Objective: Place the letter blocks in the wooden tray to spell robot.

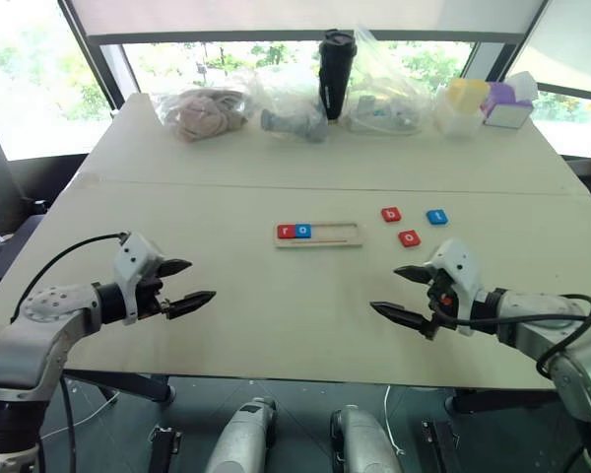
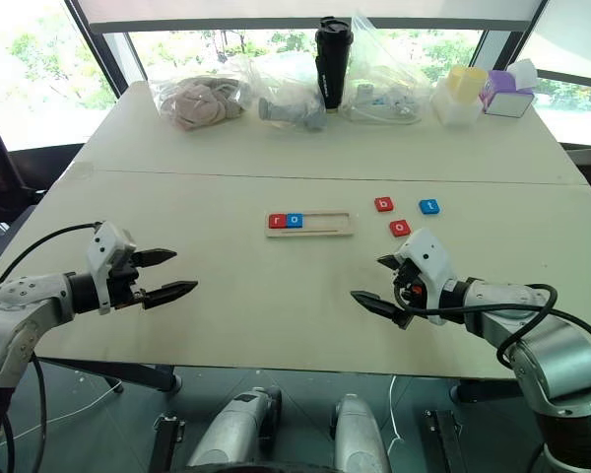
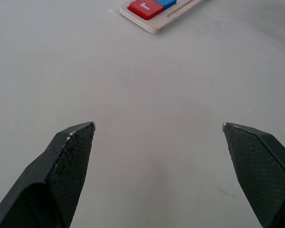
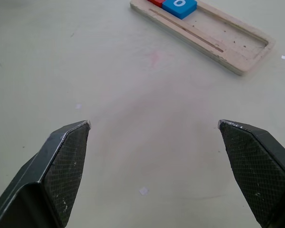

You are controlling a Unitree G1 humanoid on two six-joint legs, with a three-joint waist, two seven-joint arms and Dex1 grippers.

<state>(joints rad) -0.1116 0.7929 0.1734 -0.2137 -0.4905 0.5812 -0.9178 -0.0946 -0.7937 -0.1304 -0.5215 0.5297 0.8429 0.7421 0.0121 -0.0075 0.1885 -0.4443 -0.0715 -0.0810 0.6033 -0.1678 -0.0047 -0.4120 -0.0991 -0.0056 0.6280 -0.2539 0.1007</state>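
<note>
left gripper (image 1: 182, 285) and right gripper (image 1: 402, 292) hover with fingers spread wide, empty, tips angled inward toward each other.

Left pincer (image 3: 157, 137) spread wide, two black textured fingers (image 3: 69, 166) apart over bare pale surface (image 3: 147, 95), holding nothing. Beyond the fingertips, one end of the wooden tray (image 3: 156, 26), lying flat. Inside that end, red r block (image 3: 145, 7), with a blue block (image 3: 168, 2) touching its far side.

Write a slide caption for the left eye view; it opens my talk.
Both grippers open over the table, red r and blue o in the wooden tray; b, o, t wait beside it.
</note>
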